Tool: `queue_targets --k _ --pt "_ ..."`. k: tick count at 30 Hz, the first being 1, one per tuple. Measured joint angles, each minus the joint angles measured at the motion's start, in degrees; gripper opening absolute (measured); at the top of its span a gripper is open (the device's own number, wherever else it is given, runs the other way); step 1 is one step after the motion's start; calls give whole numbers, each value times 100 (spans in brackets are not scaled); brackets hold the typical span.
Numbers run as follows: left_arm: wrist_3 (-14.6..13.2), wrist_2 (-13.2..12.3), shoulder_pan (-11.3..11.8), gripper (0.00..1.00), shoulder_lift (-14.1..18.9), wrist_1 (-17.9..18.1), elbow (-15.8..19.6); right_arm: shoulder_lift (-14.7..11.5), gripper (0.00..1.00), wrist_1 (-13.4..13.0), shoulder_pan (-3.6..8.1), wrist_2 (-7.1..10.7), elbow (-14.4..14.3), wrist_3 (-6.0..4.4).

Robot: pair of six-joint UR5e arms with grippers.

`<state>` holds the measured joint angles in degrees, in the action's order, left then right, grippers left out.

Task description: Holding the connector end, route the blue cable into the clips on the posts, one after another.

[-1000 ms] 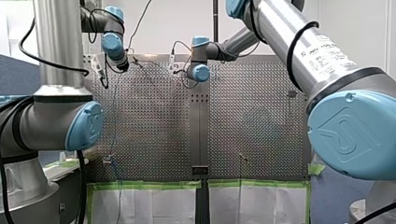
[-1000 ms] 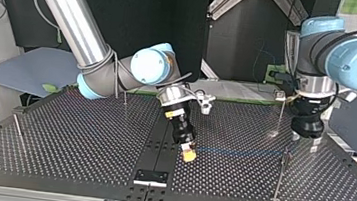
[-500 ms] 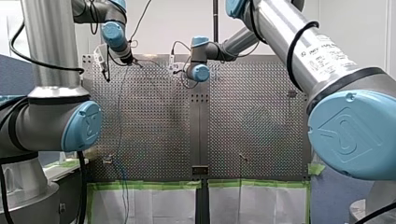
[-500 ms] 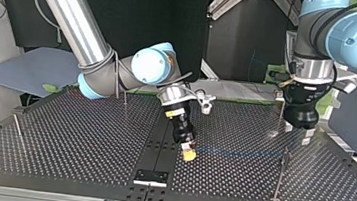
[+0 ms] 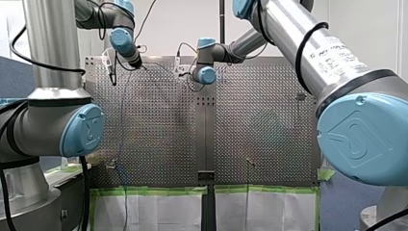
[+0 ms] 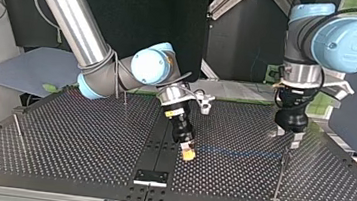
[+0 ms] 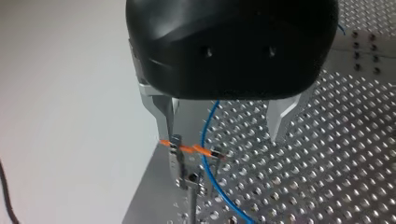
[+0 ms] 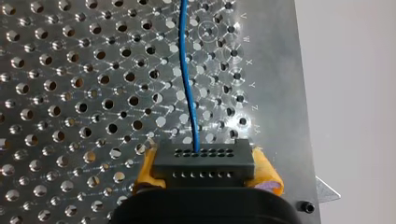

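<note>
Robotics lab, perforated metal table (image 6: 61,143)

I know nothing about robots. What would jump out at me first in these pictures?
My right arm and my left arm, silver and blue, lean over a perforated table. My right gripper, with yellow pads, clamps a black connector, from which a thin blue cable runs out over the holes. My left gripper hangs open above the orange clip on a post, where the cable passes.

The perforated table (image 6: 77,140) is divided by a dark centre strip (image 6: 161,149). White paper sheets (image 5: 159,211) are held along its edge by green tape (image 5: 149,190). A grey-blue board (image 6: 29,67) is seen beside it.
</note>
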<state>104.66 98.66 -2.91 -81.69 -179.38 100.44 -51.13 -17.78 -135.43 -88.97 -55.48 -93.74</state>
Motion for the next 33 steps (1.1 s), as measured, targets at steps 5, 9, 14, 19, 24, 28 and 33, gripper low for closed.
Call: queue_targets --k 5,9,14,19,24,28,33 --pt "-216 81 -27 98 -32 30 0 0 0 16 2 -11 -1 14" --pt "-300 100 -40 98 -36 74 1 0 0 18 2 -15 1 17" --pt "-356 109 -54 98 -35 100 1 1 0 19 4 -15 0 17" --pt "-392 125 -61 98 -35 121 0 1 0 19 -1 -16 0 13" --pt "-421 157 -62 98 -35 142 0 1 0 19 -7 -15 0 10" --pt "-433 167 -62 98 -34 147 0 4 0 19 -12 -16 -1 4" --pt "-444 230 -65 98 -34 147 0 11 0 19 -12 -15 0 -3"
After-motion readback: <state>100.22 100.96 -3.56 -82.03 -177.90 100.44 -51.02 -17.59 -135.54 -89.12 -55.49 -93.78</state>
